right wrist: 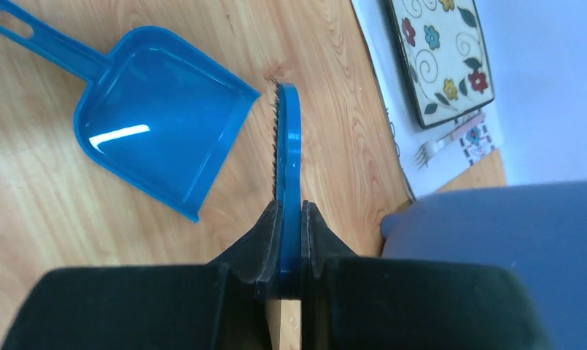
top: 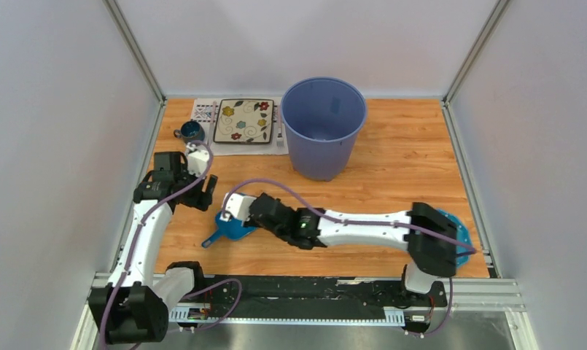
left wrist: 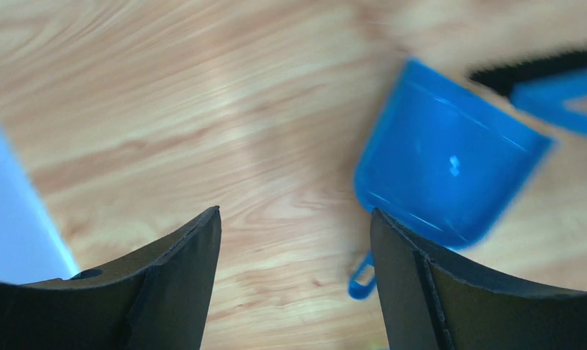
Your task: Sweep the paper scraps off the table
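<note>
Top view: the bench (top: 407, 168) is orange-brown wood grain with metal edging, closed in by pale grey walls on three sides, with frame posts at both far corners. A blue-grey bin (top: 323, 135) stands at the middle of the far edge. Towards the far left corner a flowered plate (top: 244, 121) lies on a white placemat (top: 203, 109), with a dark cup (top: 190, 131) just beside them. A blue plate (top: 461, 233) lies at the near right corner, partly under the right arm. That arm reaches across to the near left part of the bench, where the right hand (top: 230, 216) holds a blue brush (top: 223, 216) above a blue dustpan (top: 235, 230). The left hand (top: 206, 193) hangs near them.

Left wrist view: the left hand (left wrist: 296, 219) is spread wide with only bare bench (left wrist: 166, 109) between its fingers. The dustpan (left wrist: 443, 168) lies just beside the right finger, with the brush (left wrist: 553, 80) beyond it.

Right wrist view: the right hand (right wrist: 290, 211) is pressed together on the flat body of the brush (right wrist: 288, 146), bristles towards the dustpan (right wrist: 159, 124). The plate (right wrist: 440, 58), a fork (right wrist: 440, 146) and the bin (right wrist: 494, 219) show ahead.

No view shows where the paper scraps are.
</note>
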`<state>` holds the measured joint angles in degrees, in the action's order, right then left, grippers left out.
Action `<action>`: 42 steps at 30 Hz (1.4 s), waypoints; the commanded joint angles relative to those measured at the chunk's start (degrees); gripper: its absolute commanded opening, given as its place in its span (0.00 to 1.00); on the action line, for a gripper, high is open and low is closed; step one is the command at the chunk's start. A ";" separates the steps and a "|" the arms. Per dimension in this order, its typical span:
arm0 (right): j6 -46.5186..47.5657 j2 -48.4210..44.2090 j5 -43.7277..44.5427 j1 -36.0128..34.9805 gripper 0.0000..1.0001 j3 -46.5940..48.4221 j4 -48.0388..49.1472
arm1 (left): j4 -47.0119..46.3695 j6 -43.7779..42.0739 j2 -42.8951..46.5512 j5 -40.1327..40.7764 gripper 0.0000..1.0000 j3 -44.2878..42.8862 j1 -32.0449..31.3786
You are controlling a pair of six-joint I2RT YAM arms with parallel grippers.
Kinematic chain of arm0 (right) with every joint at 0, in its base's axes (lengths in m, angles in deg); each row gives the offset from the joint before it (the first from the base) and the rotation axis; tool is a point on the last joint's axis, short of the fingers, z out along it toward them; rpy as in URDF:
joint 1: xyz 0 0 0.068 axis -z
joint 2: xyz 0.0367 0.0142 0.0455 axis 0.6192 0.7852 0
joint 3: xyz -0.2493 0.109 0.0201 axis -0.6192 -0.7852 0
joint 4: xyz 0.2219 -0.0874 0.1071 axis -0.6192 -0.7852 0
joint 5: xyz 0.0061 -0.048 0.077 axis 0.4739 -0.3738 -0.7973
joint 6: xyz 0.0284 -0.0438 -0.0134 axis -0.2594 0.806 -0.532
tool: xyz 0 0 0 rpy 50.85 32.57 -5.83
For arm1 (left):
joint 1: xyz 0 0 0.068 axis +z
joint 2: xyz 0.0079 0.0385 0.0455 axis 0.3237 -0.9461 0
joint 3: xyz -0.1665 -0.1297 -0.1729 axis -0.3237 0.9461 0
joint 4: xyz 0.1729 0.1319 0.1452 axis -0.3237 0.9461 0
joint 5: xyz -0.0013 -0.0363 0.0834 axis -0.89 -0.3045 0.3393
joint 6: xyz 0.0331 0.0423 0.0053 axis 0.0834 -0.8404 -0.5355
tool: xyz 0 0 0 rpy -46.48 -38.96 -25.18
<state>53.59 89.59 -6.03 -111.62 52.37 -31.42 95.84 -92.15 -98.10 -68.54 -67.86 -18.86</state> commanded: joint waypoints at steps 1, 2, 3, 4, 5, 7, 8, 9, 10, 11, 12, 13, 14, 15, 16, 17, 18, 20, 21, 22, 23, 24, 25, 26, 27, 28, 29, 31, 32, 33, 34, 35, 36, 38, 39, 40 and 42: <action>12.31 10.42 11.93 -4.24 0.00 6.93 9.10 | -10.05 10.21 -0.73 11.19 0.80 2.36 8.21; 13.20 12.11 14.12 -5.81 0.00 7.72 9.62 | -11.46 10.58 -0.73 14.43 0.80 2.80 8.75; 14.08 13.70 17.63 -6.52 0.00 8.78 10.93 | -14.08 11.19 -0.82 15.77 0.80 3.94 8.93; 14.87 16.06 18.88 -7.05 0.00 9.05 11.29 | -14.89 11.55 -0.82 17.00 0.80 4.30 9.11; 14.79 16.96 19.68 -8.01 0.00 9.40 11.47 | -15.60 11.72 -0.91 17.27 0.81 4.56 9.02; 14.09 18.02 19.60 -8.81 0.00 9.58 10.25 | -16.31 12.07 -1.52 16.93 0.81 4.74 9.11; 12.26 18.11 19.07 -9.51 0.00 9.75 9.20 | -16.31 12.08 -1.78 16.23 0.81 4.74 9.11; 11.11 18.28 17.59 -9.69 0.00 10.01 6.32 | -16.22 11.82 -2.39 15.79 0.81 4.83 9.11; 9.79 18.63 16.97 -9.87 0.00 11.15 3.85 | -16.22 11.64 -2.84 14.91 0.81 4.83 9.11; 7.78 18.98 16.18 -10.39 0.00 11.77 1.91 | -16.05 11.46 -3.19 14.21 0.81 4.83 9.11; 6.62 19.34 15.39 -10.57 0.00 12.47 -1.50 | -15.61 10.50 -3.80 13.51 0.82 4.83 9.11; 5.74 20.12 15.03 -10.75 0.03 13.96 -3.10 | -15.34 10.41 -4.16 12.37 0.82 4.83 9.11; 4.78 20.48 14.50 -11.44 0.26 15.10 -4.86 | -15.17 10.41 -4.33 11.14 0.82 4.83 9.11; 2.94 20.83 13.89 -11.89 0.37 16.25 -9.14 | -14.90 9.97 -4.68 10.52 0.82 5.00 9.11; 2.14 20.75 13.71 -12.33 0.51 17.21 -10.66 | -14.73 9.79 -4.77 9.64 0.82 5.01 9.02; 1.17 20.31 12.84 -13.37 0.88 18.88 -12.24 | -14.64 9.70 -4.95 8.85 0.82 5.01 9.11; -0.49 19.61 9.00 -13.82 0.89 19.59 -16.26 | -14.46 9.44 -5.12 8.75 0.82 4.83 9.02; -2.78 16.98 3.89 -14.35 0.90 21.69 -19.89 | -14.55 9.18 -5.30 8.05 0.82 4.74 9.11; -3.84 15.92 -1.88 -14.18 0.90 22.14 -23.21 | -14.38 8.83 -5.39 7.70 0.82 4.57 9.02; -5.50 13.74 -4.02 -14.26 0.90 22.15 -24.03 | -14.11 8.91 -5.56 7.26 0.82 4.39 9.02; -5.95 12.50 -6.22 -14.18 0.91 22.15 -24.64 | -14.02 8.83 -5.65 6.56 0.83 4.22 9.11; -6.39 11.35 -11.29 -14.00 0.91 22.41 -26.91 | -13.67 8.74 -5.91 6.12 0.83 3.87 9.02; -6.92 9.17 -13.78 -13.83 0.92 22.58 -28.15 | -13.50 8.74 -6.09 5.42 0.83 3.60 9.11; -7.18 8.19 -16.41 -13.30 0.92 22.76 -29.30 | -13.41 8.74 -6.18 5.15 0.83 3.43 9.11; -7.27 6.18 -23.49 -12.78 0.92 23.02 -32.09 | -13.41 8.65 -6.35 4.89 0.83 3.25 9.11; -7.27 5.29 -26.78 -12.25 0.93 23.11 -33.60 | -13.49 8.56 -6.44 4.28 0.83 3.34 9.11; -7.01 4.41 -30.03 -10.76 0.93 23.11 -35.27 | -13.67 8.56 -6.44 4.01 0.83 3.34 9.11; -6.22 2.04 -39.52 -8.83 0.93 22.15 -40.63 | -13.85 8.56 -6.71 3.48 0.83 3.42 9.11; -5.44 1.24 -42.25 -6.29 0.93 21.36 -43.95 | -13.93 8.47 -6.79 3.13 0.83 3.51 9.11; -5.17 0.54 -47.33 -4.79 0.94 20.14 -45.55 | -14.11 8.47 -6.80 2.95 0.83 3.69 9.11; -4.82 -0.77 -50.33 -2.94 0.94 18.04 -47.31 | -14.28 8.47 -6.88 2.60 0.83 3.86 9.11; -3.86 -1.14 -53.41 1.08 0.94 16.80 -51.33 | -14.46 8.47 -6.80 2.43 0.84 4.04 9.11; -3.41 -1.75 -58.92 3.38 0.94 15.65 -53.46 | -14.81 8.30 -6.80 2.08 0.84 4.39 9.11; -3.75 -2.37 -63.09 10.30 0.94 11.19 -55.93 | -15.42 8.12 -6.71 1.63 0.84 4.92 9.11; -6.28 -3.24 -63.72 12.52 0.94 9.77 -55.85 | -16.04 7.77 -6.79 1.55 0.84 5.35 9.11; -8.83 -3.77 -63.12 14.72 0.95 8.19 -55.33 | -16.22 7.51 -6.80 1.28 0.84 5.62 9.11; -16.71 -5.87 -58.57 21.57 0.95 3.88 -52.61 | -16.74 6.89 -7.06 1.19 0.84 6.15 9.11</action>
<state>47.38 87.18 -61.02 -98.66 62.45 -80.34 81.63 -83.19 -104.83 -65.37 -62.68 -10.11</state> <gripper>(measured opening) 0.943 0.837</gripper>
